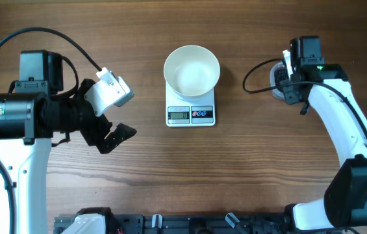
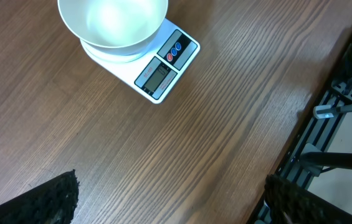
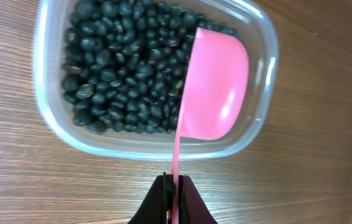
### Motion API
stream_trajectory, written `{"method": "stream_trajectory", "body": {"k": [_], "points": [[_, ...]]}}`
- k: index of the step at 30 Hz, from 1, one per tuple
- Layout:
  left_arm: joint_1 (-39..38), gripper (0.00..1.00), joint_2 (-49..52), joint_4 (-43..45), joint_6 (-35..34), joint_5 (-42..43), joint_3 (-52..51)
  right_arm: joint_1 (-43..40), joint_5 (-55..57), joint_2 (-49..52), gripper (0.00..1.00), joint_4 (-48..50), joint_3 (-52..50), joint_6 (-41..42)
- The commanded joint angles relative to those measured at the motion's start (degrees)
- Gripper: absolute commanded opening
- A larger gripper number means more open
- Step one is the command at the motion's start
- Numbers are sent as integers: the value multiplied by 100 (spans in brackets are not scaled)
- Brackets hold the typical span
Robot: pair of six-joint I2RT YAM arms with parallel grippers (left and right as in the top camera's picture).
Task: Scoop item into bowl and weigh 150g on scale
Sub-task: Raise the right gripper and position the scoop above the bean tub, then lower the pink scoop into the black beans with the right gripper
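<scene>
Left gripper, jaws spread and empty, hovers beside the scale bearing the empty white bowl; right gripper pinches the thin handle of the pink scoop over the beans in the clear tub — loaded, it may twist and spill.

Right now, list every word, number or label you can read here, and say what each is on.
None is legible in any view.
On the scale, the display: contents too blurred to read.
Its red and blue buttons: any marks too small to read.
The bowl, tub and scoop: no lettering shows.
</scene>
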Motion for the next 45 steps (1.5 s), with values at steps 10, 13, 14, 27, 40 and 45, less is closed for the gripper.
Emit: {"method": "stream_trajectory", "body": {"k": [10,13,14,27,40,45], "points": [[31,100,-68,-7,55,42,81,-2,-850,131,4,-205,103,610],[31,100,-68,-7,55,42,81,-9,-903,129,4,-201,103,785],[31,100,-68,-7,55,42,81,-17,-938,129,4,-205,103,846],[31,100,-68,-7,55,42,81,-501,-2015,127,5,-256,105,1665],[31,100,-68,-7,55,42,81,-931,-2544,94,4,-442,105,2389],[31,100,-68,-7,55,42,81,-1084,-2339,96,4,-442,103,2977]]}}
